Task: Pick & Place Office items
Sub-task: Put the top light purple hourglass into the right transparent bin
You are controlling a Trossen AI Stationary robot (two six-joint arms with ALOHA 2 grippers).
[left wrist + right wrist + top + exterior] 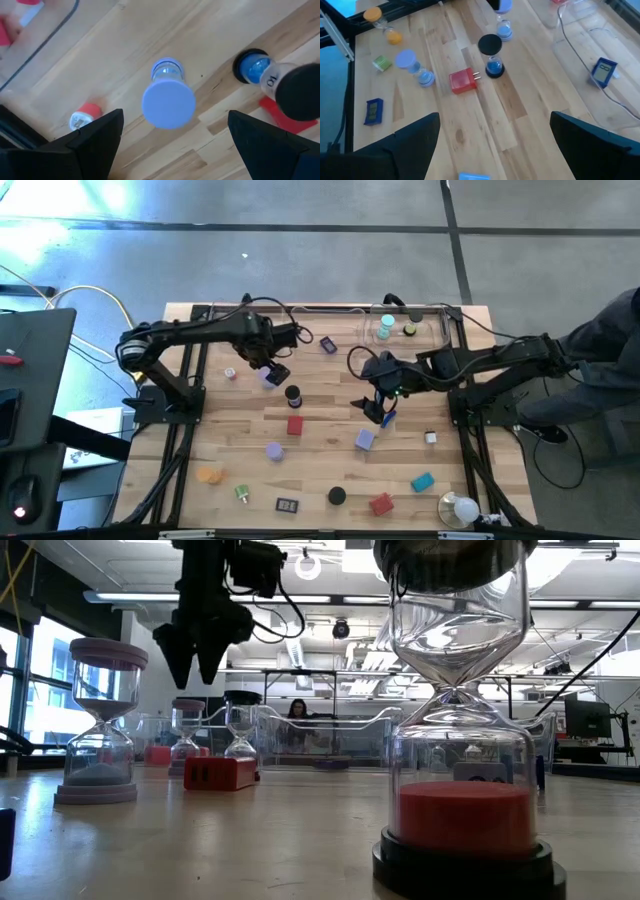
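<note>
Directly beneath the left wrist camera stands a lavender-capped sand timer [168, 100], upright on the wooden table [125, 65], framed between the left gripper's [170, 145] spread-open fingers. From above, that left gripper [272, 370] hovers over this timer toward the table's back left. It looks light, rigid and probably fragile, with a slippery clear body and a narrow waist; the round cap or the body just under it seems the safest hold. Close beside it stand a black-capped timer with blue sand [252, 67] and a red block [282, 114]. Farther right, the right gripper [378, 408], also open, hangs above mid-table.
</note>
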